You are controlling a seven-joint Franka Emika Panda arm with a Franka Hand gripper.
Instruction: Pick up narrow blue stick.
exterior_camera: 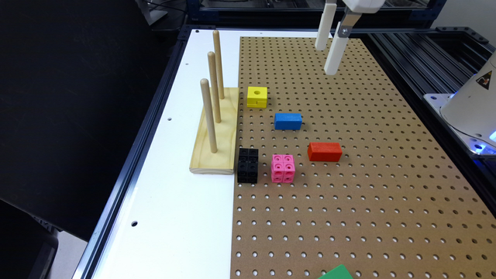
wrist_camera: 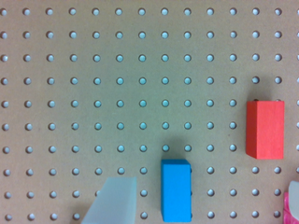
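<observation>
High above the far part of the pegboard (exterior_camera: 348,162), my gripper (exterior_camera: 327,58) hangs spread and empty, its two white fingers plainly apart in the exterior view and one pale fingertip (wrist_camera: 114,200) and the edge of the other framing the wrist view with the blue stick between them. The narrow blue stick (exterior_camera: 288,121) lies flat on the board, well below and off to the exterior view's left of me, between the yellow cube with a hole (exterior_camera: 257,97) and the red rectangular block (exterior_camera: 324,151), apart from both. From my wrist it sits in the gap between my fingers, its long axis running across my closing direction, which I judge suits a pinch across its short width. The red block is far enough off that my fingers should clear it. The black block cluster (exterior_camera: 248,165), pink block cluster (exterior_camera: 283,168) and wooden peg stand (exterior_camera: 217,131) lie beyond the stick, out of my descent path. I judge the approach has hardly begun: I must shift over the stick, then descend.
</observation>
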